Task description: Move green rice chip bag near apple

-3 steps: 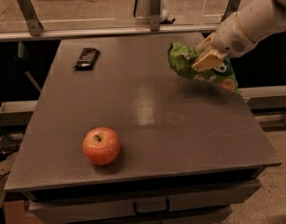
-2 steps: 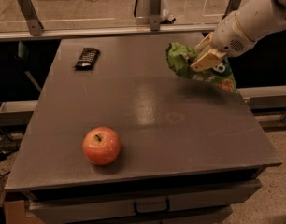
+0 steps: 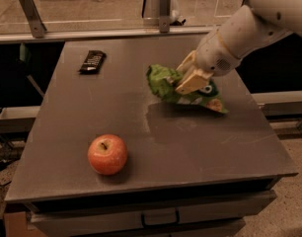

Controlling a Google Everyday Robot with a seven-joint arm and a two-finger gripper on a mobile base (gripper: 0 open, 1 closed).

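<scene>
Gripper (image 3: pixel 189 81) jaws clamped on green rice chip bag (image 3: pixel 162 82), held over the desk (image 3: pixel 200 147) right of centre, nearer the back edge. Apple (image 3: pixel 107 154) near front-left corner, well apart. Bag likely light, crinkly, slippery, with fragile chips, so pinch the crumpled edge.

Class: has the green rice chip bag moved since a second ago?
Yes. The claw, clamped on the green rice chip bag, has carried it left, nearer the stationary apple.

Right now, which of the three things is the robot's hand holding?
The green rice chip bag, clamped in the gripper over the table's right side. The apple and black wrapped bar lie untouched.
</scene>
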